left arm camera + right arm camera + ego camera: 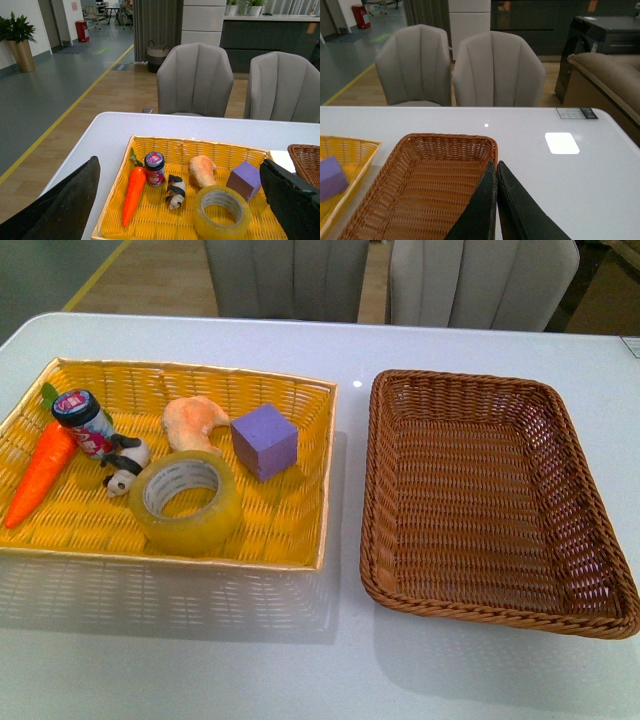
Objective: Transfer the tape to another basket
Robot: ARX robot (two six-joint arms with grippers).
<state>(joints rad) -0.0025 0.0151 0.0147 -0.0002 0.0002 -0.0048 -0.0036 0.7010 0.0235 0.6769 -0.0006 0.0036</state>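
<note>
The tape (pixel 187 502), a wide yellowish translucent roll with a pale core, lies flat in the bright yellow tray (pixel 290 550) near its front edge. It also shows in the left wrist view (pixel 222 212). The dark brown wicker basket (pixel 480 615) stands to the right of the tray and holds nothing; its rim shows in the right wrist view (pixel 385 170). My left gripper (pixel 180 200) is open, held above and short of the tray, its fingers (pixel 60 210) spread wide. My right gripper (pixel 496 167) is shut and empty over the brown basket's near right edge. Neither gripper shows in the front view.
The yellow tray also holds a purple cube (pixel 265 440), an orange carrot (pixel 42 472), a small jar (pixel 84 420), a panda figure (pixel 126 466) and a pale chicken-leg toy (pixel 194 422). Two grey chairs (pixel 195 80) stand behind the white table (pixel 300 660).
</note>
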